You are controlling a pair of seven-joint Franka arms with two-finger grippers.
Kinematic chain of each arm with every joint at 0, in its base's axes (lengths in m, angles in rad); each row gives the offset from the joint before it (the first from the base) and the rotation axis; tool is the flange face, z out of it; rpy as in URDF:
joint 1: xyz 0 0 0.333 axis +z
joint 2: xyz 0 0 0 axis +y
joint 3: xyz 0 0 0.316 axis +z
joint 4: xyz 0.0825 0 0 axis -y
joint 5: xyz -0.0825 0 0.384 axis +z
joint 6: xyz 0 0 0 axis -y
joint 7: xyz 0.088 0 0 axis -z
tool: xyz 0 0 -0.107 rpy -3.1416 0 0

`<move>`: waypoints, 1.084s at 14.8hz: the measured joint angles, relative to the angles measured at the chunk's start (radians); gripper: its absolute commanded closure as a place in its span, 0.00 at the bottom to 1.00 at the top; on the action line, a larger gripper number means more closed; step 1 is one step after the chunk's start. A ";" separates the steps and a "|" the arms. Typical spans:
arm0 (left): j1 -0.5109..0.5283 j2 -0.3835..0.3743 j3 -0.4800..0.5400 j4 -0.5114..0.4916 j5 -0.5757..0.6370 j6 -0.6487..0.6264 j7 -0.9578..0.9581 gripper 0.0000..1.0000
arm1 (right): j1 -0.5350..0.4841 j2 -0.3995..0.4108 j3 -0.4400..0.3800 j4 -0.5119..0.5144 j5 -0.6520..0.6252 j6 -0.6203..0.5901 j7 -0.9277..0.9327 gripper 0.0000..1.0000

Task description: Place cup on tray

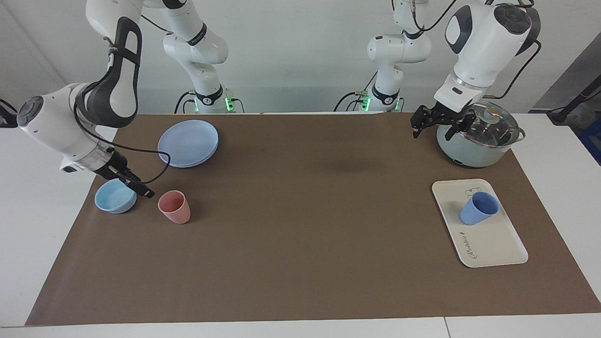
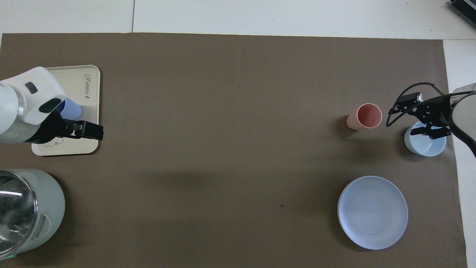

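the blue cup (image 1: 479, 208) already stands on the cream tray (image 1: 497, 246), left gripper (image 1: 440, 123) raised with jaws open and empty, so only retreat seems left; right gripper (image 1: 136, 185) waits, its jaws open.

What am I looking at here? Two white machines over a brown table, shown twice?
These are two robot arms with two-finger grippers. One picture faces them from across the table; the other looks down from above their end. The blue cup stands on the cream tray, so that job looks done. The left gripper hangs empty, open, by the lidded pot. The right gripper hangs above the light-blue bowl, beside the pink cup. A blue plate lies nearer to the robots. Nothing is held.
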State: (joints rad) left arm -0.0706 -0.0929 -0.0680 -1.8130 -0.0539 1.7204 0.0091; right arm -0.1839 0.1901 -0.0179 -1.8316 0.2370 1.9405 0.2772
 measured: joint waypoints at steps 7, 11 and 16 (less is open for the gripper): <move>0.047 0.045 0.020 0.192 0.046 -0.195 0.095 0.00 | 0.193 -0.161 0.009 0.001 -0.134 -0.132 -0.150 0.01; 0.047 0.064 0.016 0.192 0.046 -0.168 0.095 0.00 | 0.251 -0.220 0.014 0.064 -0.218 -0.202 -0.151 0.01; 0.047 0.066 0.014 0.184 0.046 -0.143 0.091 0.00 | 0.281 -0.192 0.018 0.218 -0.253 -0.301 -0.151 0.01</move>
State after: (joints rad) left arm -0.0239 -0.0266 -0.0541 -1.6295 -0.0079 1.5775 0.0999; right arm 0.0975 -0.0014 -0.0004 -1.6138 -0.0155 1.6392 0.1264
